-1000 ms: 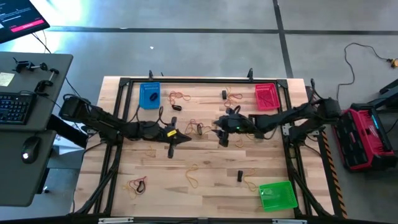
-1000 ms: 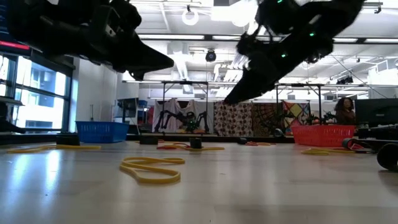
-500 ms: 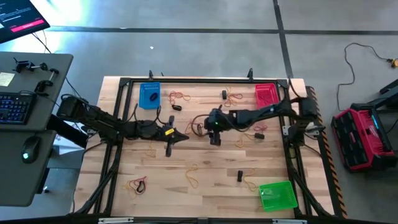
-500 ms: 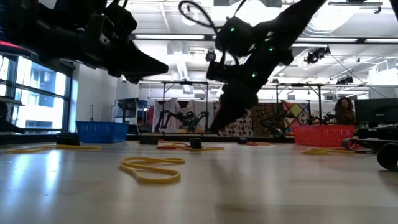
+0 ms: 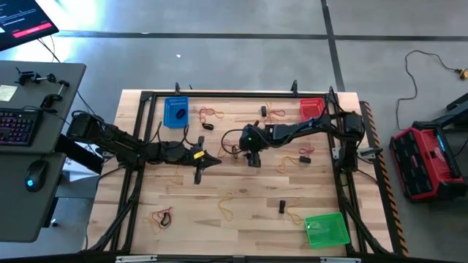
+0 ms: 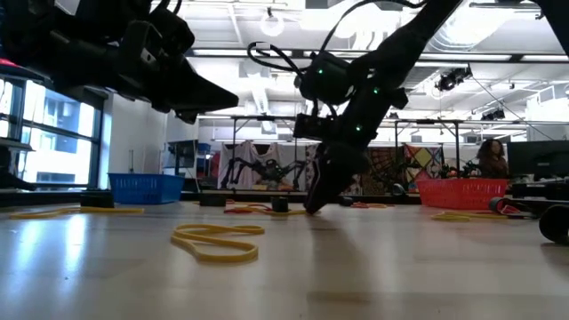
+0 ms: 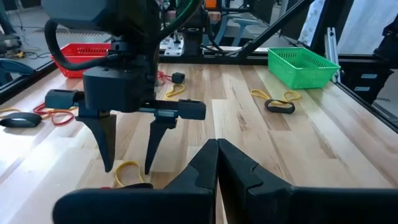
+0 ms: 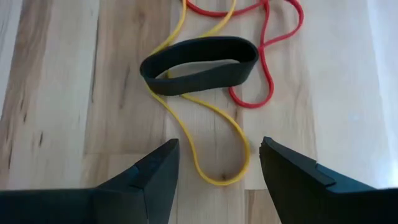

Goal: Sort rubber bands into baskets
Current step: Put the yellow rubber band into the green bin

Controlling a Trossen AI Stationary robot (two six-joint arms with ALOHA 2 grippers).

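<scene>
Since a second ago the right arm has dropped low over the middle of the desk; its right gripper [image 5: 252, 155] now hangs just above a small tangle of rubber bands, fingers [image 8: 155, 177] spread wide. The left gripper [image 5: 208, 162] has not shifted: it hovers over the desk left of centre, pinched fully together with nothing in it.

Directly under the right gripper lie a broad black band [image 8: 199, 64], a yellow band [image 8: 214, 146] whose loop runs out between the two fingers, and a red band [image 8: 267, 56] tangled behind them. All three touch or cross each other. More bands are scattered over the desk, such as a yellow one [image 6: 218, 242] close to the low camera. The blue basket [image 5: 176, 112] sits at the far left, the red at the far right, the green basket [image 5: 326, 229] at the near right corner.

The step in hand looks like the approach to a pick. Next the gripper needs to come down onto one band alone and close; the yellow loop is best placed between the fingers, but because it passes under the black band, lifting it may drag its neighbours along. Which basket it belongs in cannot be told from here
</scene>
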